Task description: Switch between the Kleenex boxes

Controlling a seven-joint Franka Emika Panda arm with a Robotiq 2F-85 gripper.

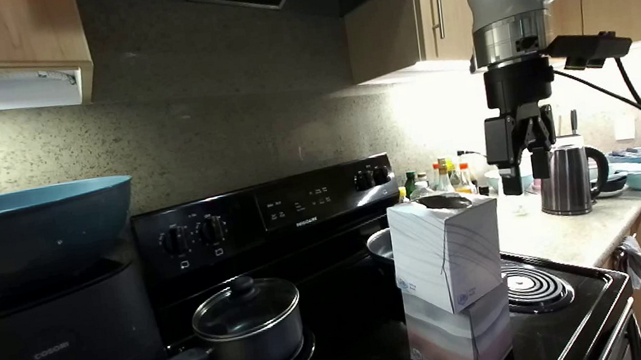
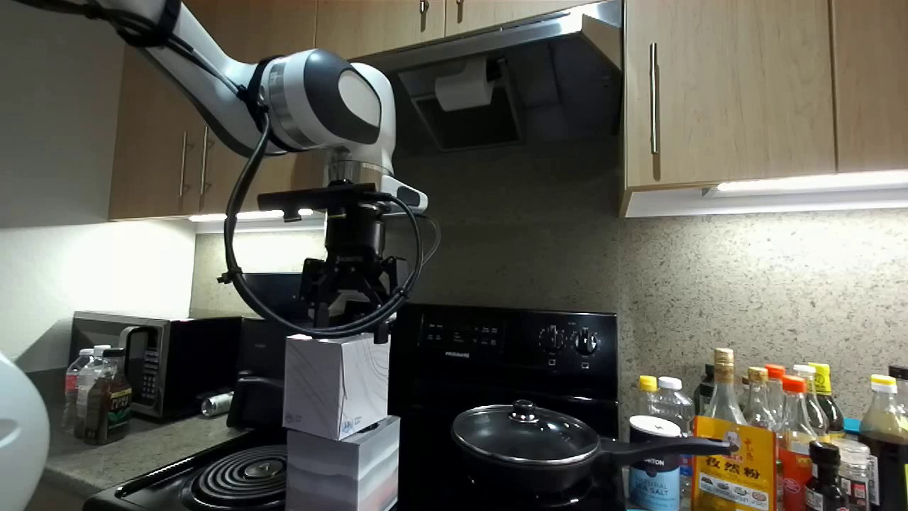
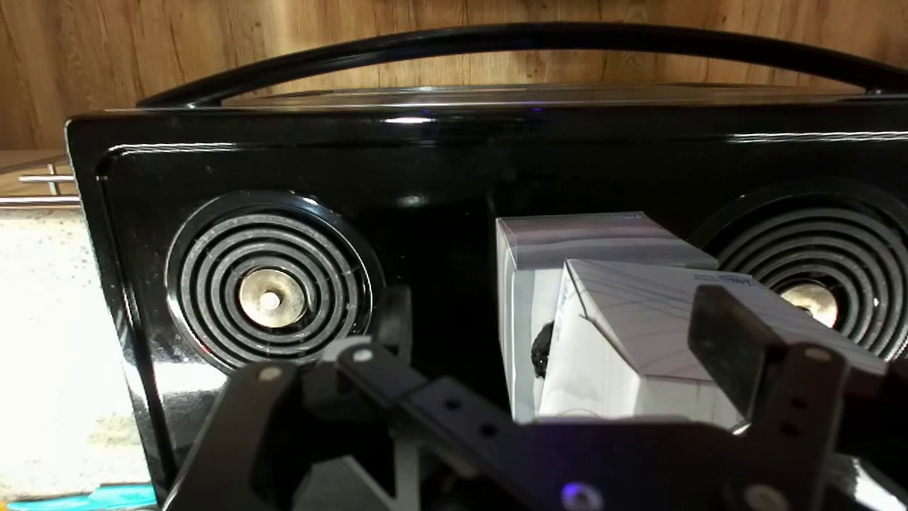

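Two cube-shaped Kleenex boxes are stacked on the black stove. The upper box, white with fine dark lines (image 1: 421,253), sits shifted and turned on the lower box, which has grey-pink wavy bands (image 1: 440,336). The upper box (image 2: 312,387) and lower box (image 2: 340,465) also show in an exterior view. My gripper (image 1: 526,170) is open and empty, above the stack and off to one side. In the wrist view, one finger of the gripper (image 3: 564,333) overlaps the upper box (image 3: 652,319); the other is over bare stovetop. The lower box's opening (image 3: 543,348) is partly covered.
A lidded saucepan (image 1: 254,335) and a lidded pan (image 2: 525,454) with a long handle stand on the stove. Coil burners (image 3: 273,291) flank the stack. Bottles (image 2: 723,397) and a steel kettle (image 1: 565,180) stand on the counter. A range hood (image 2: 496,92) hangs above.
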